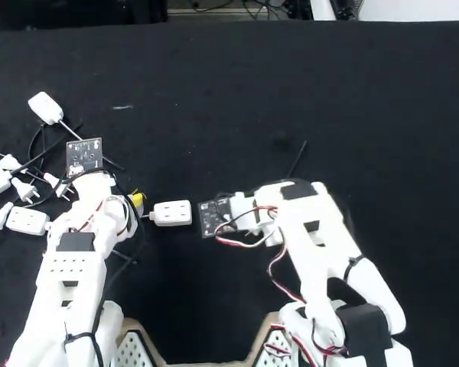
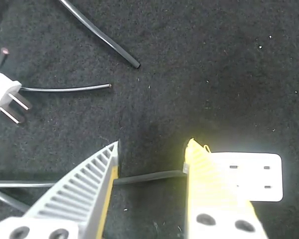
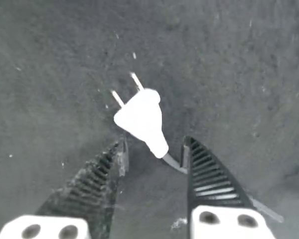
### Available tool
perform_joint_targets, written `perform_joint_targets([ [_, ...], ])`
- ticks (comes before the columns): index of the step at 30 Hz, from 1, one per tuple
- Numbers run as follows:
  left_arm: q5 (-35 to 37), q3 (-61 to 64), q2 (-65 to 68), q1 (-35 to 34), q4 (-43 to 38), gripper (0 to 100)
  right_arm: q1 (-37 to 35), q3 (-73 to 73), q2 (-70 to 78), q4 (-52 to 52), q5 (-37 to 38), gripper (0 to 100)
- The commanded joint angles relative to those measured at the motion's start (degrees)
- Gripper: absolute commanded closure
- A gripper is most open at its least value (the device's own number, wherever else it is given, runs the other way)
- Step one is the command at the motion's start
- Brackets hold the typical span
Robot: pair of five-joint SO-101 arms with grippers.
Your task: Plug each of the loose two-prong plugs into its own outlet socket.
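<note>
A white outlet socket lies flat on the black mat between the two arms. In the left wrist view that socket sits just beside the yellow fingertip of my left gripper, which is open. A thin black cable crosses the gap between its fingers. My right gripper is open too, and its fingertips flank the cord end of a white two-prong plug lying on the mat, prongs pointing away. In the high view the right arm covers that plug.
Several loose white plugs and sockets with black cables are clustered at the mat's left edge; one socket lies farther back. Another plug and cable ends lie ahead of the left gripper. A cable end pokes out behind the right arm.
</note>
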Motion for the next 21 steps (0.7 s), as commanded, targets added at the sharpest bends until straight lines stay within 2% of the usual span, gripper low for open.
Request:
perform_joint_targets([
  [1,-0.09,-0.84,-1.14,-0.66,-0.97,78,-3.08,-0.13,0.13,-1.05,0.35,82.1],
  [15,-0.09,-0.84,-1.14,-0.66,-0.97,78,-2.55,0.04,8.31,-6.95,0.26,82.8],
  [19,-0.09,-0.84,-1.14,-0.66,-0.97,78,0.18,-1.89,8.48,-6.95,-1.49,98.2],
  [21,-0.09,-0.84,-1.14,-0.66,-0.97,78,2.37,-3.74,8.48,-6.77,-6.15,97.2],
])
